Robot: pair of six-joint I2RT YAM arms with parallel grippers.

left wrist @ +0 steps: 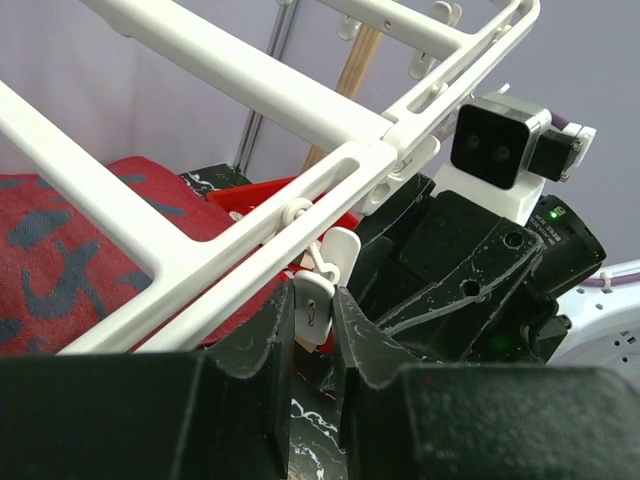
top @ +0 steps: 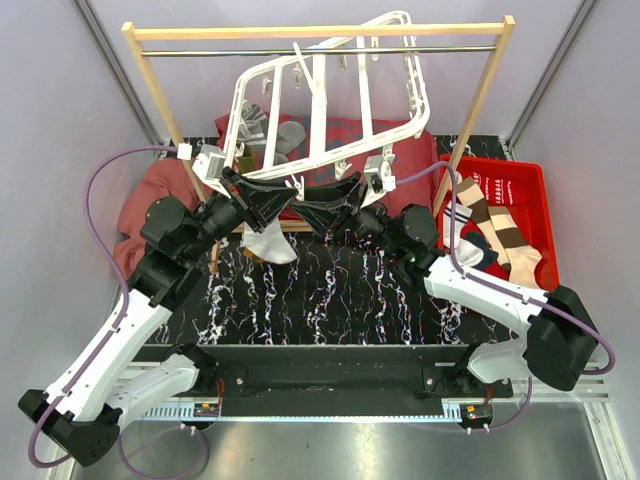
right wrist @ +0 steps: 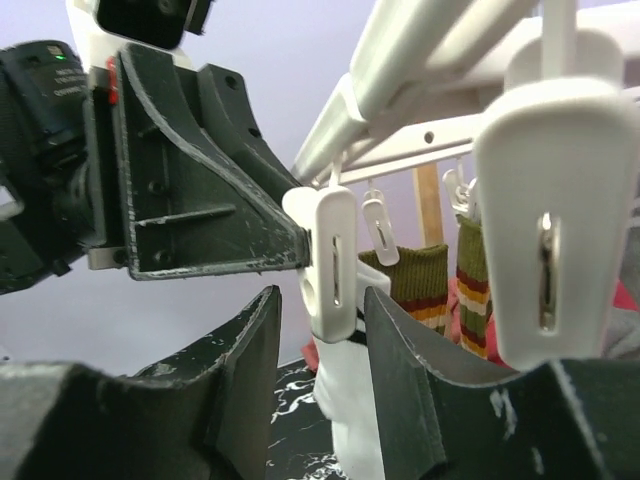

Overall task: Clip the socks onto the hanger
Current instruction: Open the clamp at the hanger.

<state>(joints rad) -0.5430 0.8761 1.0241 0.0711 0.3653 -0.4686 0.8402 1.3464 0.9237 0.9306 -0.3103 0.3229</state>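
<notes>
Left gripper (left wrist: 315, 332) clamps the clip (left wrist: 313, 298) | right gripper (right wrist: 322, 305) gapes astride it | your sock (top: 268, 243) looks limp, light: grip its cuff.

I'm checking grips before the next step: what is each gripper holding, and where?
Left gripper pinches a clip by its sides. Right gripper brackets that clip, gaps showing, so holds nothing.

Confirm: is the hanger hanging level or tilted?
Tilted: the hanger sits skewed against the wooden rail, left end lower in the top view.
</notes>
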